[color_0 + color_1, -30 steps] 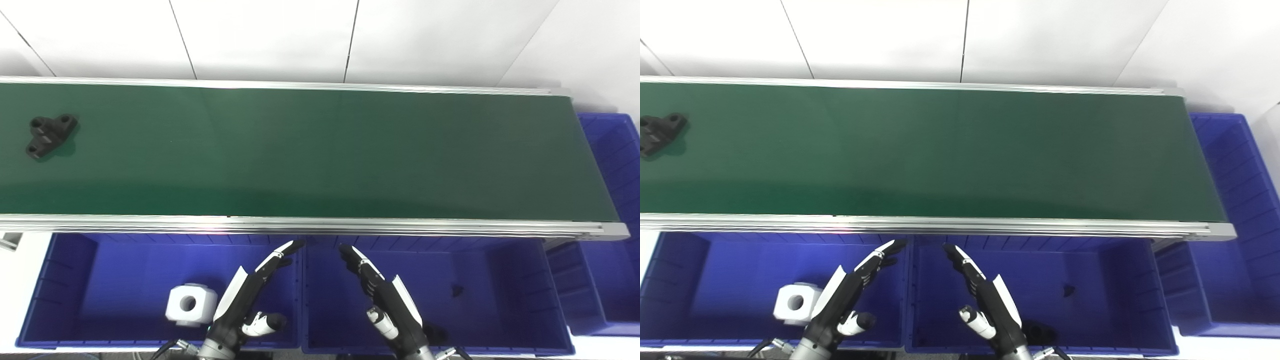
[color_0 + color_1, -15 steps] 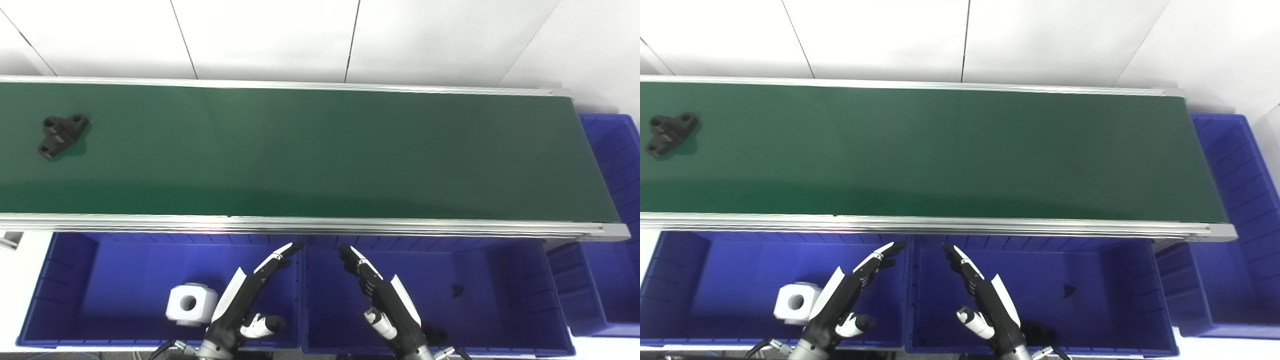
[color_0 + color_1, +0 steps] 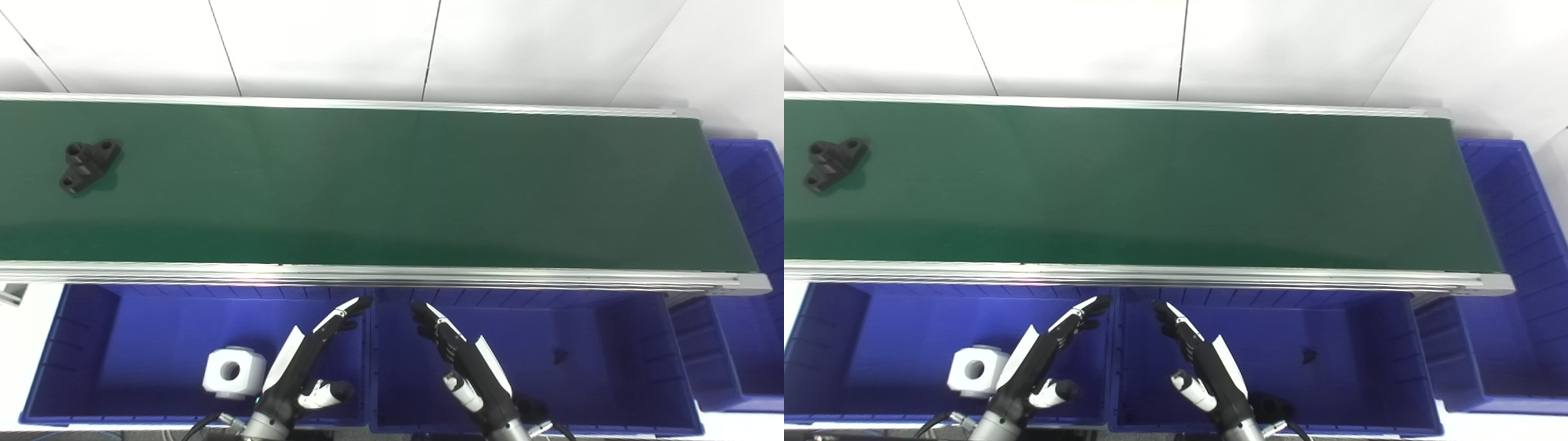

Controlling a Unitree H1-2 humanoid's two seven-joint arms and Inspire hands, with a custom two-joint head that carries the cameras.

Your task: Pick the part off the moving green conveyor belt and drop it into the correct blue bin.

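A black T-shaped part with round holes [image 3: 88, 165] lies on the green conveyor belt [image 3: 392, 184] at its far left; it also shows in the right eye view [image 3: 835, 164]. My left hand [image 3: 304, 370] is open and empty, fingers stretched out, above the left blue bin [image 3: 79, 343]. My right hand [image 3: 465, 367] is open and empty above the middle blue bin [image 3: 612, 367]. Both hands are below the belt's near rail, far from the part.
A white cube with a round hole [image 3: 233, 372] lies in the left bin. A small black piece [image 3: 559, 354] and a dark part [image 3: 531, 407] lie in the middle bin. Another blue bin [image 3: 750, 202] stands at the belt's right end.
The black part has travelled to the right along the belt. Both hands have stayed almost still over the bins.
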